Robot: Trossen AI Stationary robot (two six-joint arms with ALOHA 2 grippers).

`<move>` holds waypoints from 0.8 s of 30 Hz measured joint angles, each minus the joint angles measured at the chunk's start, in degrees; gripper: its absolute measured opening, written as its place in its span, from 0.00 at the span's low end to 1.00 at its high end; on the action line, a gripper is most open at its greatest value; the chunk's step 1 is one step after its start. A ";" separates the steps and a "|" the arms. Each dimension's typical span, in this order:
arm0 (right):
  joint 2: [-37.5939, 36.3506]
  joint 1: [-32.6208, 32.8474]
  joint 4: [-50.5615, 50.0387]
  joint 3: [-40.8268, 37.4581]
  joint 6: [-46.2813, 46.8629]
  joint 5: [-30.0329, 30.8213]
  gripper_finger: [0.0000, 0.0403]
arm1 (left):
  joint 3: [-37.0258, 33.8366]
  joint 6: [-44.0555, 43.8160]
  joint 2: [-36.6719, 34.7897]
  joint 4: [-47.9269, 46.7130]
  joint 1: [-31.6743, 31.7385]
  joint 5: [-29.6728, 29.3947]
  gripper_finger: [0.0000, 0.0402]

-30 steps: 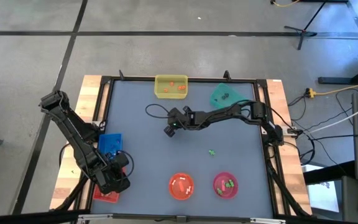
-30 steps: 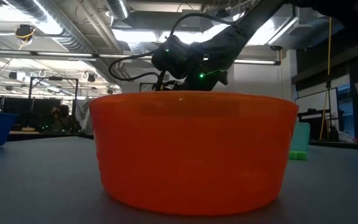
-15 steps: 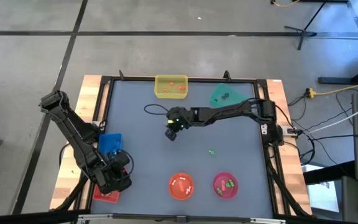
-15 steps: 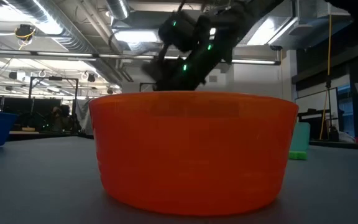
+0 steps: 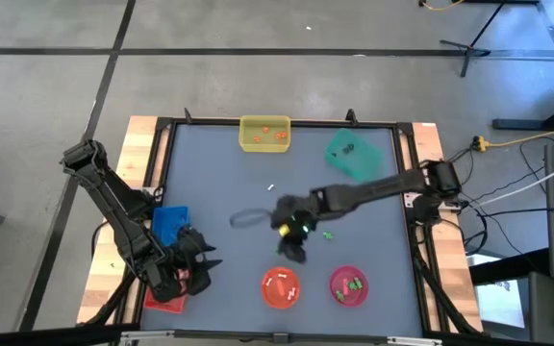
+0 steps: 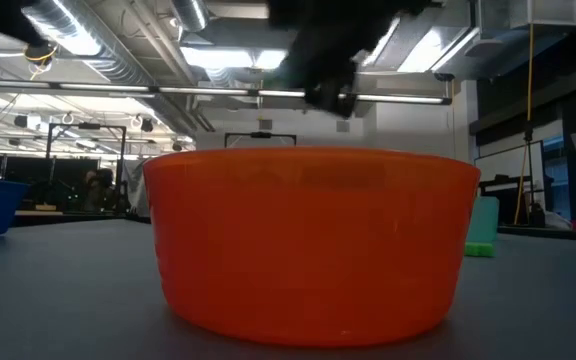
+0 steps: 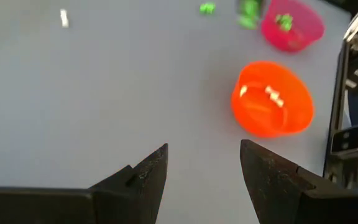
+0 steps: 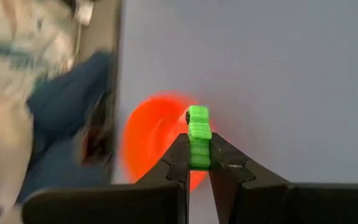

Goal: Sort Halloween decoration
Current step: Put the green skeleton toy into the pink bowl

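My right gripper (image 5: pixel 292 250) hovers over the table's near middle, just beyond the orange bowl (image 5: pixel 281 287), and is shut on a small green trinket (image 8: pixel 198 134). My left gripper (image 7: pixel 204 165) is open at the near left, above the table beside the blue tray (image 5: pixel 169 224), with nothing between its fingers. A loose green trinket (image 5: pixel 328 234) and a white one (image 5: pixel 270 188) lie flat on the grey table. The orange bowl holds white trinkets (image 7: pixel 270 94), and the pink bowl (image 5: pixel 348 285) holds green ones. In the low view the orange bowl (image 6: pixel 308 240) fills the middle. My right gripper pinches the green trinket's lower part (image 8: pixel 199 157) between its two fingertips. The trinket's free end (image 8: pixel 197 115) sticks out past the tips. It is lifted clear of the table, and the fingers slant downward toward the orange bowl.
A yellow tray (image 5: pixel 264 134) with orange trinkets and a green tray (image 5: pixel 352 154) with dark ones stand at the far edge. A red tray (image 5: pixel 164 300) lies at the near left corner. Open grey table stretches between the trays and the bowls.
My right gripper has swung from the table's far middle toward the near edge and the orange bowl, rising and tipping as it went, and stayed shut. My left gripper has turned at the wrist toward the table's middle and stayed open.
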 joint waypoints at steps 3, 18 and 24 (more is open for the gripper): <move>-2.08 4.63 -4.50 0.00 0.00 -0.14 0.09 | 0.00 3.87 0.00 2.06 0.23 -3.18 0.46; -3.85 23.20 -30.65 -0.32 6.80 8.64 0.09 | 0.00 10.63 0.02 4.37 2.67 -6.51 0.46; -3.83 26.87 -32.43 -0.31 7.38 14.40 0.09 | 0.00 10.68 0.02 4.35 3.01 -6.49 0.46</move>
